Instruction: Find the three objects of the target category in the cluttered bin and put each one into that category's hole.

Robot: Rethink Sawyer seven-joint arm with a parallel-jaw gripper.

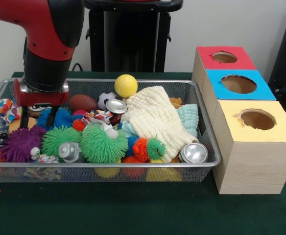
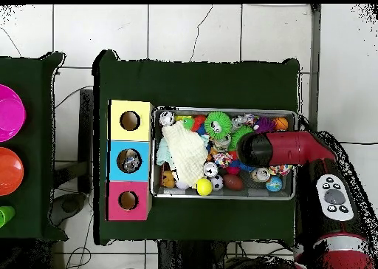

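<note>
The hand [image 1: 36,119], grip state hidden, hangs over the bin [image 1: 209,152], well apart from the blue box's hole [image 1: 238,84].

The arm [image 1: 52,29] has a glossy red shell that passes into a black cylindrical wrist section, ending in a red collar with a thin silver band above it. Below that collar, over the bin [image 1: 209,161], thin dark parts of the gripper [image 1: 35,120] hang down. From overhead, a pale grey panel with dark round buttons sits on the arm.
</note>
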